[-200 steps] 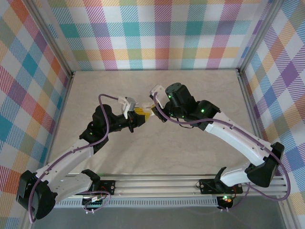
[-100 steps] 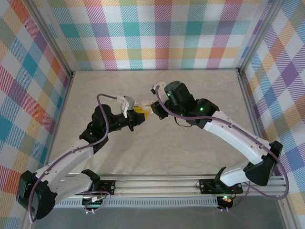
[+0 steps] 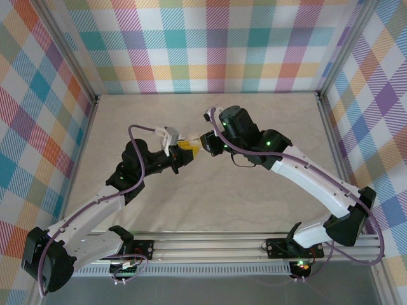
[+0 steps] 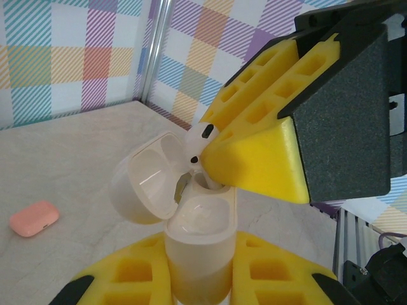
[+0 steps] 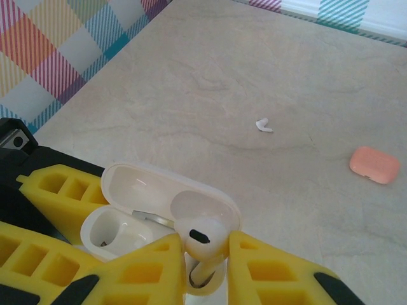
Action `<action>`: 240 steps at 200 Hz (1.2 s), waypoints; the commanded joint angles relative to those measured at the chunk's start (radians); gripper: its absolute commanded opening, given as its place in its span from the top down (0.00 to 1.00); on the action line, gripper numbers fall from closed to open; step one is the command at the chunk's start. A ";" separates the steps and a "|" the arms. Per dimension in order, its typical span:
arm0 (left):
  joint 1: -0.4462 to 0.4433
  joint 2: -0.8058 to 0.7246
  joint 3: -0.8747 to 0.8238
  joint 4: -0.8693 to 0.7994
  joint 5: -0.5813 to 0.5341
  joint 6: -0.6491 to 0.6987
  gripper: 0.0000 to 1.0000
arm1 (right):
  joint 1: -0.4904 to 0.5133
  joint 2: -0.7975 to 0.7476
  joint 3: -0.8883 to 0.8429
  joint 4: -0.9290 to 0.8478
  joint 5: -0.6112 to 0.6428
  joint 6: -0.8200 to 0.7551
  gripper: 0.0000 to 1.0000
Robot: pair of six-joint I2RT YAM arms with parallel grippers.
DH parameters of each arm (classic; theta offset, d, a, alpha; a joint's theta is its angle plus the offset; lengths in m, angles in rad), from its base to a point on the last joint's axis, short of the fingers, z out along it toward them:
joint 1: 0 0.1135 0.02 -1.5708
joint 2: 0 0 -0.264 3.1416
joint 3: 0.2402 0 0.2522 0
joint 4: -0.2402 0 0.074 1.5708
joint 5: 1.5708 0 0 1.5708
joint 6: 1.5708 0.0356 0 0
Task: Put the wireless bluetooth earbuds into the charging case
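My left gripper [image 4: 200, 257] is shut on the body of a white charging case [image 4: 200, 232], held upright above the table with its lid [image 4: 143, 184] swung open. My right gripper [image 5: 205, 254] meets it from the other side, its yellow fingers [image 4: 261, 159] pinching a white earbud [image 5: 203, 236] by the head. The earbud's stem points down into one slot of the case [image 5: 124, 219]; the other slot looks empty. In the top view both grippers [image 3: 193, 147] meet above the table's middle. A second white earbud [image 5: 263, 125] lies loose on the table.
A closed salmon-pink case [image 5: 374, 164] [image 4: 34, 218] lies flat on the beige table, apart from the arms. Plaid walls with metal posts [image 4: 156, 51] enclose the table on three sides. The aluminium rail [image 3: 210, 244] runs along the near edge.
The right wrist has turned and shifted slightly toward the back while staying at the case. The left arm has edged up a little, still holding the case.
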 commanded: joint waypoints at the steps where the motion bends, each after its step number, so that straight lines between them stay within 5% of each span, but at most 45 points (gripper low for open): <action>1: -0.016 -0.021 0.018 0.134 -0.014 0.005 1.00 | 0.019 0.021 0.002 -0.017 -0.115 0.043 0.78; 240: -0.017 -0.027 0.025 0.134 -0.025 0.018 1.00 | 0.013 -0.023 -0.006 0.035 -0.183 0.095 0.64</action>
